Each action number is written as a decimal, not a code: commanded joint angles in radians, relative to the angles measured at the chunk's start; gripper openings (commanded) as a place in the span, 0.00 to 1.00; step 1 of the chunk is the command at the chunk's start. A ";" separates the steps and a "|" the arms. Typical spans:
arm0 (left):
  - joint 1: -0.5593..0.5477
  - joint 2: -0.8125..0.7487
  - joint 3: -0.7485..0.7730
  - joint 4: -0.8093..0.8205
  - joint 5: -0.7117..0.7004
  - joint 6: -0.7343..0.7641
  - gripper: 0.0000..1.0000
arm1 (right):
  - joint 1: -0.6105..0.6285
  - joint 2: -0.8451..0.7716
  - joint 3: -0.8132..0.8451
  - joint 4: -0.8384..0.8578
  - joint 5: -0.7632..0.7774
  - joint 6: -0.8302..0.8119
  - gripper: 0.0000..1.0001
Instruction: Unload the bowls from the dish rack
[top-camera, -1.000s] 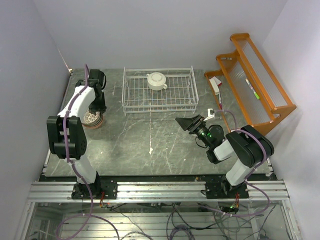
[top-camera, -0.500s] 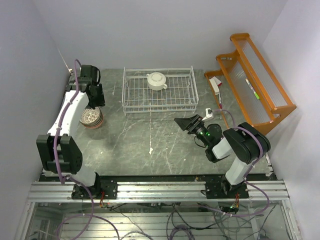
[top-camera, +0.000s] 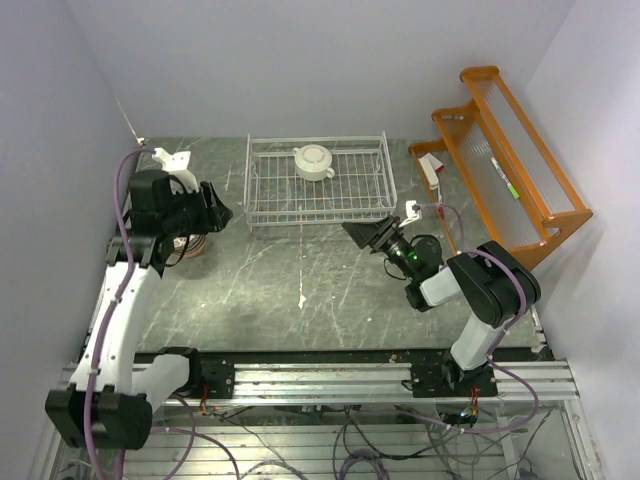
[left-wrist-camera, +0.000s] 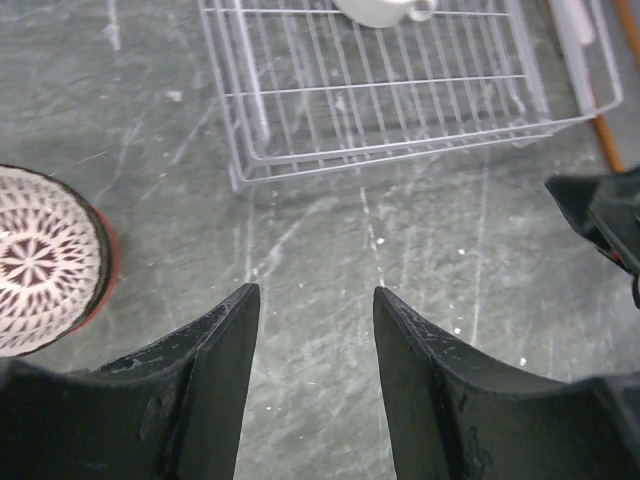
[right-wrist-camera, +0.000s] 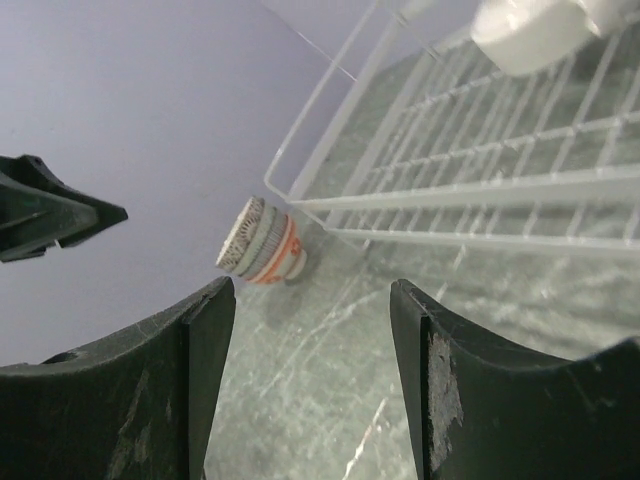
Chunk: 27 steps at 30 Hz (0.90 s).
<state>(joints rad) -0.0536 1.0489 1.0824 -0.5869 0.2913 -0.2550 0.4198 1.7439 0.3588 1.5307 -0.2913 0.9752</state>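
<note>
Left wrist view shows your left gripper (left-wrist-camera: 315, 295) with fingers spread wide and empty. The dish rack (left-wrist-camera: 400, 150) lies just ahead of the fingertips, the white handled bowl (left-wrist-camera: 375, 10) sits at its far side, and the patterned bowl (left-wrist-camera: 40, 260) sits left of the left finger (outside the rack, on the table (left-wrist-camera: 450, 300)). Your right gripper (right-wrist-camera: 312, 290) is likewise spread and empty, with the rack ahead and to the right.
</note>
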 joint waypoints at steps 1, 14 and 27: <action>0.007 -0.093 -0.094 0.136 0.163 -0.032 0.59 | -0.003 -0.007 0.098 0.127 -0.063 -0.068 0.63; 0.008 -0.135 -0.174 0.134 0.230 -0.021 0.61 | -0.003 0.002 0.522 -0.485 -0.105 -0.392 0.64; 0.010 -0.130 -0.169 0.125 0.221 -0.013 0.60 | -0.002 0.264 1.143 -1.254 -0.058 -0.739 0.64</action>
<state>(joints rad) -0.0536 0.9352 0.9112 -0.4763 0.4946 -0.2764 0.4198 1.9156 1.3281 0.6395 -0.3733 0.3939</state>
